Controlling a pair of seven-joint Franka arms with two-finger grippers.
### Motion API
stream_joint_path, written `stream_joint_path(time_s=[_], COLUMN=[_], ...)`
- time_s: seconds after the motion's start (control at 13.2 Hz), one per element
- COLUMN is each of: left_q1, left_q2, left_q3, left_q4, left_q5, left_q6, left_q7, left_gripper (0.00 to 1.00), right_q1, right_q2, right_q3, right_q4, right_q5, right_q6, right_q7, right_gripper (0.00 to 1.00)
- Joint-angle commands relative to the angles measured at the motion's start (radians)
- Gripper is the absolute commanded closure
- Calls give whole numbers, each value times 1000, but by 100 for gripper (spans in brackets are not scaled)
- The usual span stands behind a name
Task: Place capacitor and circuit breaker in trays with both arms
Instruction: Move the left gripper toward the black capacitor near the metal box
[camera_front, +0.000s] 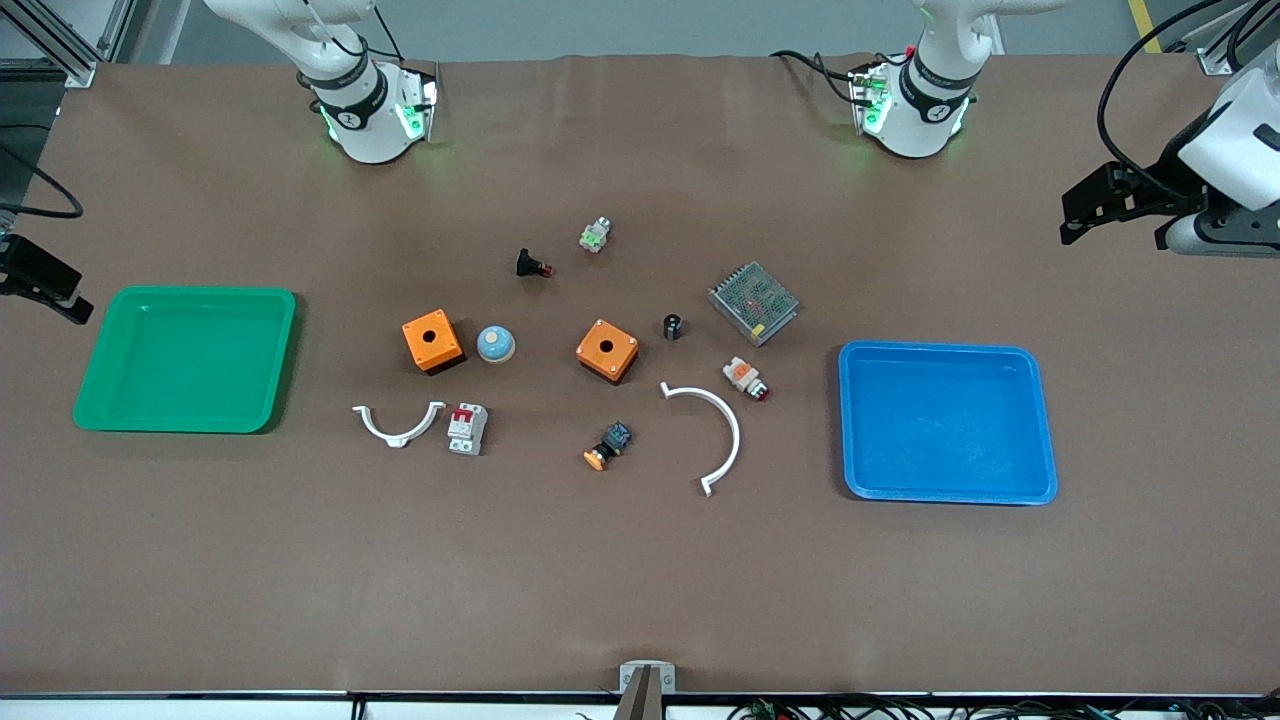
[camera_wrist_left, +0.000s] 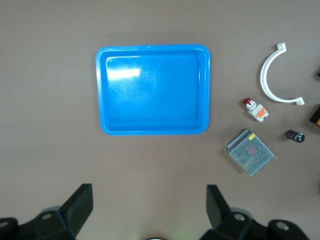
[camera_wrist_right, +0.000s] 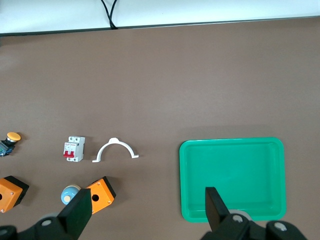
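The capacitor (camera_front: 672, 326), a tiny black cylinder, stands mid-table between an orange box and a metal mesh unit; it also shows in the left wrist view (camera_wrist_left: 294, 136). The circuit breaker (camera_front: 467, 428), white-grey with red levers, lies nearer the front camera beside a small white clip; it also shows in the right wrist view (camera_wrist_right: 74, 148). My left gripper (camera_front: 1085, 205) hangs open and empty in the air at the left arm's end, off the blue tray (camera_wrist_left: 152, 132). My right gripper (camera_front: 45, 280) hangs open and empty at the right arm's end by the green tray (camera_wrist_right: 232, 217).
The green tray (camera_front: 110, 420) and blue tray (camera_front: 1045, 420) hold nothing. Two orange boxes (camera_front: 432, 341) (camera_front: 607, 350), a mesh power unit (camera_front: 753, 302), two white curved clips (camera_front: 398, 424) (camera_front: 715, 430), a blue dome (camera_front: 495, 344) and several push-buttons lie mid-table.
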Motion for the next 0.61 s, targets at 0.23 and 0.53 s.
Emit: stream_joint_path(time_s=[0.23,0.53], left_q1=[-4,-30], left_q2=[20,80], left_q3=[-2,-34], left_q4=[20,8], left_q5=[9,11], left_q6=[-20,-12], left_q7=[-4,-16], left_gripper=[0,0], right_q1=[4,3], right_q2=[4,4], right_q3=[3,3], right_q4=[1,1], right_q5=[1,1], right_q6=[-10,-10], right_q7=[-3,-3], right_gripper=[0,0])
